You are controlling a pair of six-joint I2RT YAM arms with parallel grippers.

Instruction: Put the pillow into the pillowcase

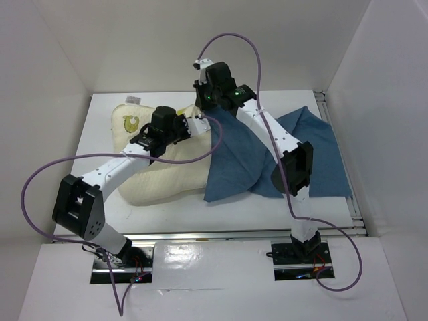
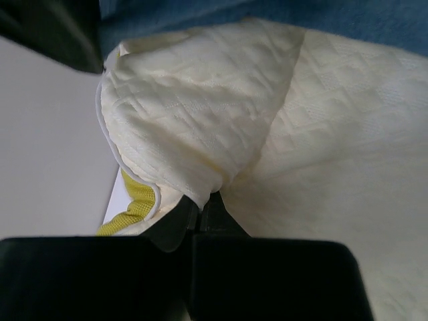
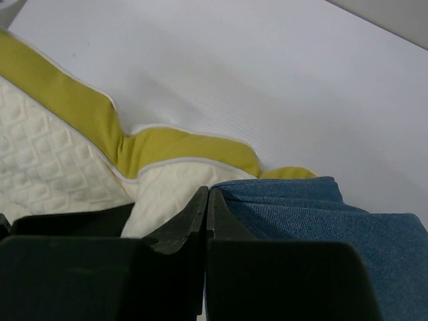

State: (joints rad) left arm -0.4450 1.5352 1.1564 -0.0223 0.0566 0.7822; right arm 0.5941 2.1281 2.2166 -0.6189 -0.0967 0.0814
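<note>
The cream-white pillow lies left of centre, with a yellowish mark at its far-left corner. The dusty-blue pillowcase lies wrinkled to its right, its left part overlapping the pillow's right end. My left gripper is shut on a pinched fold of the pillow near its far right edge, as the left wrist view shows. My right gripper is just behind it, jaws together at the pillowcase's edge, beside the pillow's yellow border. Blue cloth lies beyond the pillow.
The white table is boxed in by white walls at the back and on both sides. Purple cables loop over both arms. A small tag lies at the pillow's far-left corner.
</note>
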